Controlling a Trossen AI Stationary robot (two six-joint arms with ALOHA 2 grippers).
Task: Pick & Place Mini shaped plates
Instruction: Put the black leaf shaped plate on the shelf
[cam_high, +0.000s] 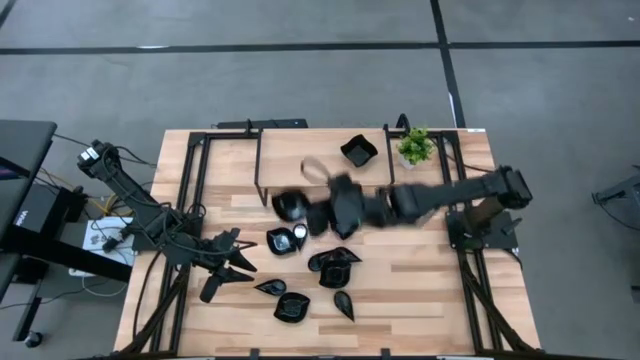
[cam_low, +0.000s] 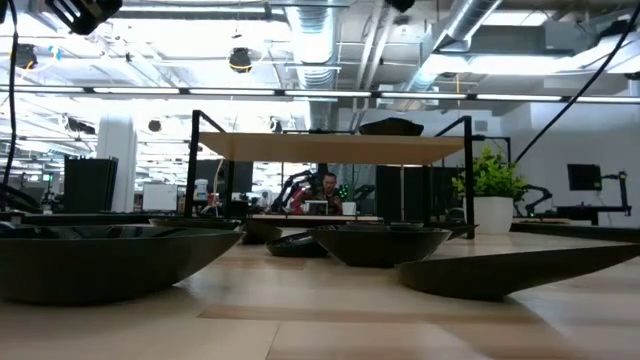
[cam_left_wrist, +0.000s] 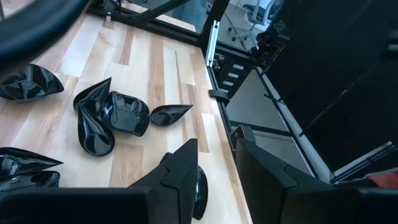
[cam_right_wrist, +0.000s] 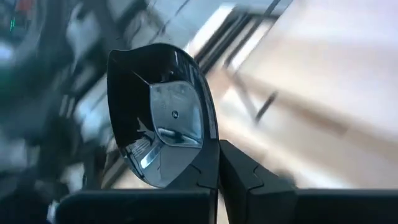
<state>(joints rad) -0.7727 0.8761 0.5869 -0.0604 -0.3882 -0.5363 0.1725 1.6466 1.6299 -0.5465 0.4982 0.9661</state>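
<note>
While the left hand (cam_high: 243, 262) waits half-spread, the right hand (cam_right_wrist: 217, 174) pinches a black plate (cam_right_wrist: 165, 124).

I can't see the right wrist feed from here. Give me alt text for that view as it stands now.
The right gripper is shut on the rim of a glossy black leaf-shaped plate, which stands on edge and fills the middle of the view. Behind it, blurred pale wooden table and dark frame bars run diagonally.
</note>
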